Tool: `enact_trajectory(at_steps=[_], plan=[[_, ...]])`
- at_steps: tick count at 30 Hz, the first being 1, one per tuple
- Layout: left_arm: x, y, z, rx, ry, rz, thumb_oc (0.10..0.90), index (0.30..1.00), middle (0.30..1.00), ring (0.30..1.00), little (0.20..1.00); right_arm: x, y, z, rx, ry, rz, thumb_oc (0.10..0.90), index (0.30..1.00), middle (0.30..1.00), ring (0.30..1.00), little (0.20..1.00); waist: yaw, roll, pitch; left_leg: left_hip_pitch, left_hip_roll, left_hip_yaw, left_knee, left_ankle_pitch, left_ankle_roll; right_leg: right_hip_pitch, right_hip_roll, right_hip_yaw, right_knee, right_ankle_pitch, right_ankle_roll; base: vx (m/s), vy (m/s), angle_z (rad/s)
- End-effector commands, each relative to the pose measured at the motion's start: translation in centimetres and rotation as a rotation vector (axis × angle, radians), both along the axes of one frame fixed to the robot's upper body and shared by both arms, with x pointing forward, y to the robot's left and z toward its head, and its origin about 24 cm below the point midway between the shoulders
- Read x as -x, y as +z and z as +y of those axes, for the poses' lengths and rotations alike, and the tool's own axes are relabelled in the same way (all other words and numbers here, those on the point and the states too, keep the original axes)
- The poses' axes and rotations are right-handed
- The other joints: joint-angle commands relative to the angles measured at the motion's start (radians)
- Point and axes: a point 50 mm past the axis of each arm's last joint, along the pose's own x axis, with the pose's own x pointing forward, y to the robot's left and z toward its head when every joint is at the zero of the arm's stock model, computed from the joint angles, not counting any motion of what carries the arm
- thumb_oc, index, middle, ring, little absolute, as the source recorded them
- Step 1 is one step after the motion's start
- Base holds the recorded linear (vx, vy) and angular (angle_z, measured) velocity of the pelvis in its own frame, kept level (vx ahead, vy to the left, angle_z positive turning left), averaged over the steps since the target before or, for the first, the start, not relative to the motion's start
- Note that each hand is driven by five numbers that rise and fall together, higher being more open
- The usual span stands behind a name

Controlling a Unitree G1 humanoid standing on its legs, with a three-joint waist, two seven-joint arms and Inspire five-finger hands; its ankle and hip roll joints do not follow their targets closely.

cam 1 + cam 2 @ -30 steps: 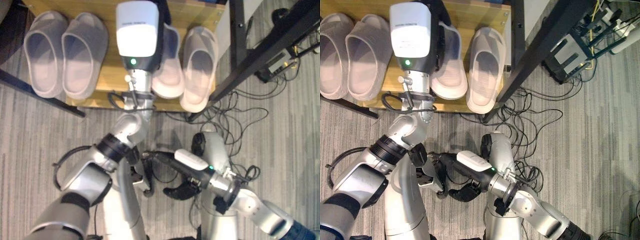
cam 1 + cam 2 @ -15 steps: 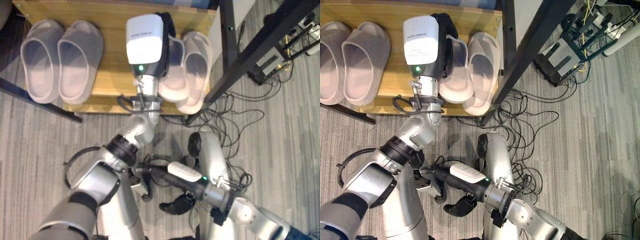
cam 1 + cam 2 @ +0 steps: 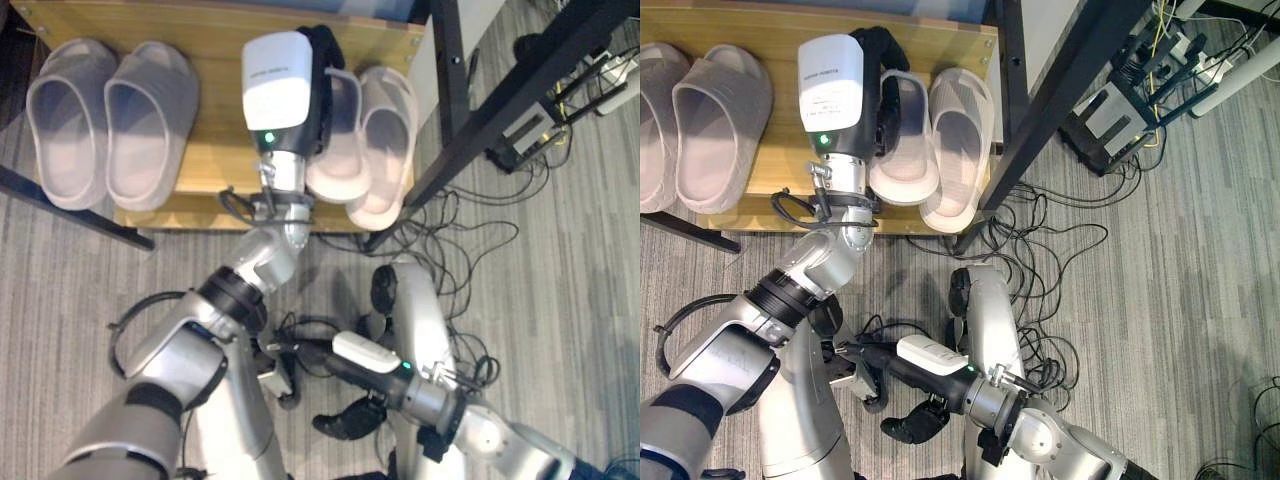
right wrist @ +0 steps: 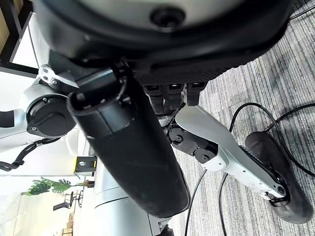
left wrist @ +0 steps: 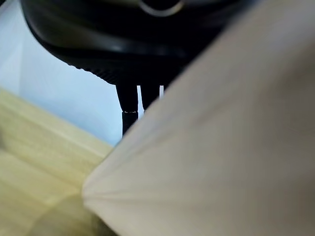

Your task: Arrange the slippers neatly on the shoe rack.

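On the wooden shoe rack (image 3: 225, 150) lie two pairs of pale grey slippers. The left pair (image 3: 65, 120) (image 3: 150, 120) sits side by side, toes toward the back. In the right pair, the inner slipper (image 3: 340, 150) has my left hand (image 3: 322, 50) against its left side. That slipper (image 5: 221, 147) shows very close in the left wrist view and hides the hand's front. The outer slipper (image 3: 385, 140) lies next to it, its heel past the rack's front edge. My right hand (image 3: 345, 420) hangs low over the carpet, fingers (image 4: 170, 96) relaxed and holding nothing.
A black frame leg (image 3: 490, 110) slants down just right of the rack. Loose cables (image 3: 470, 230) spread over the grey carpet below it, and a power unit (image 3: 1120, 90) sits at the far right. A dark bar (image 3: 60, 205) crosses the rack's front left corner.
The whole picture has shifted as the camera moved. My left hand stays at the inner right slipper, which now lies closer to its mate. The right hand hangs as low as before.
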Motion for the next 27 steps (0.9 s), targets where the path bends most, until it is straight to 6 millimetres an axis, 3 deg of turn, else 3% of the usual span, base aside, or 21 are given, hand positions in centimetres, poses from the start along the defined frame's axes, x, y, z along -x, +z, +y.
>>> enact_trajectory(at_steps=[1,5,6,8,16,27], plan=[[1.0,3.2,-2.9,-0.04,-0.146,-0.125,0.8,0.9,0.9,0.9,0.9,1.1,0.3,0.1,-0.071,0.006,0.017,0.8,0.9,0.9,0.9,0.9,0.022,-0.025,-0.023,0.012,-0.073,-0.155,0.026,-0.005,-0.049,0.005,0.02,0.109,-0.002,0.034,-0.053,0.0,0.0,0.0],[0.9,2.7,-2.5,-0.045,-0.173,-0.081,0.8,0.9,0.9,0.9,0.9,1.2,0.1,0.2,-0.078,0.009,0.036,0.8,0.9,0.9,0.9,0.9,0.025,-0.021,-0.023,0.012,-0.074,-0.154,0.03,-0.003,-0.05,0.005,0.016,0.11,0.005,0.029,-0.055,0.0,0.0,0.0],[1.3,2.0,-2.3,-0.037,-0.214,-0.076,0.8,0.9,0.9,0.9,0.9,2.6,-3.3,-0.5,-0.037,-0.041,0.175,0.8,0.9,0.9,0.9,0.9,0.025,-0.014,-0.023,0.012,-0.077,-0.152,0.027,0.001,-0.052,0.005,0.014,0.114,0.004,0.027,-0.055,0.0,0.0,0.0],[1.6,1.5,-2.5,-0.057,-0.249,-0.057,0.8,0.9,0.9,0.9,0.9,3.4,-5.0,-0.5,0.031,-0.022,0.174,0.8,0.9,0.9,0.9,0.9,0.031,-0.013,-0.023,0.012,-0.075,-0.152,0.027,-0.001,-0.051,0.005,0.014,0.121,0.007,0.028,-0.057,-0.01,0.004,0.02],[1.6,2.4,-1.7,-0.075,-0.252,-0.085,0.8,0.9,0.9,0.9,0.9,4.1,-6.1,-0.4,0.085,0.049,0.196,0.8,0.9,0.9,0.9,0.9,0.035,-0.015,-0.023,0.012,-0.083,-0.146,0.016,0.013,-0.052,0.005,0.01,0.129,0.008,0.031,-0.056,-0.01,-0.005,-0.01],[1.0,5.1,-1.4,-0.268,-0.161,-0.178,0.8,0.9,0.9,0.9,0.9,4.5,-7.1,-0.2,0.107,0.081,0.252,0.8,0.9,0.9,0.9,0.9,0.029,-0.014,-0.023,0.012,-0.079,-0.145,0.034,0.008,-0.05,0.005,0.008,0.134,0.018,0.034,-0.053,0.0,0.002,0.01]])
